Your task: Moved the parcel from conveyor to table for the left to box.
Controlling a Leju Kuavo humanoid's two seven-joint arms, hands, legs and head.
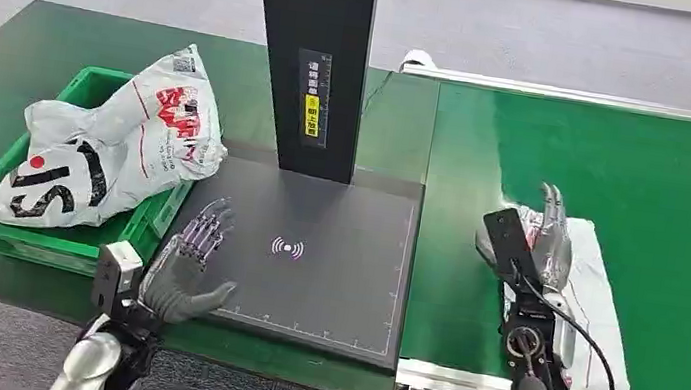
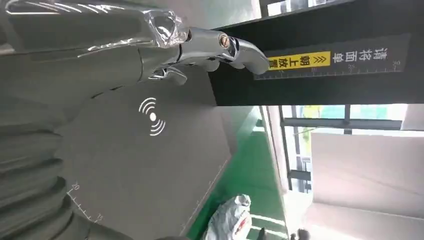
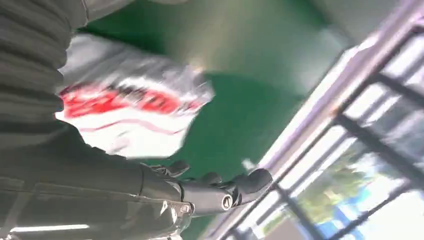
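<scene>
The grey poly-bag parcel (image 1: 583, 287) is lying flat on the green conveyor belt (image 1: 684, 199), partly under the right hand (image 1: 548, 237). The limp film is risking slipping or bunching if the fingers close on too little of it. That hand is moving over the parcel's far end, fingers apart, holding nothing. The left hand (image 1: 192, 261) is waiting open above the dark scanner pad (image 1: 310, 281).

A black scanner post (image 1: 308, 49) stands on its dark pad (image 1: 314, 251).
</scene>
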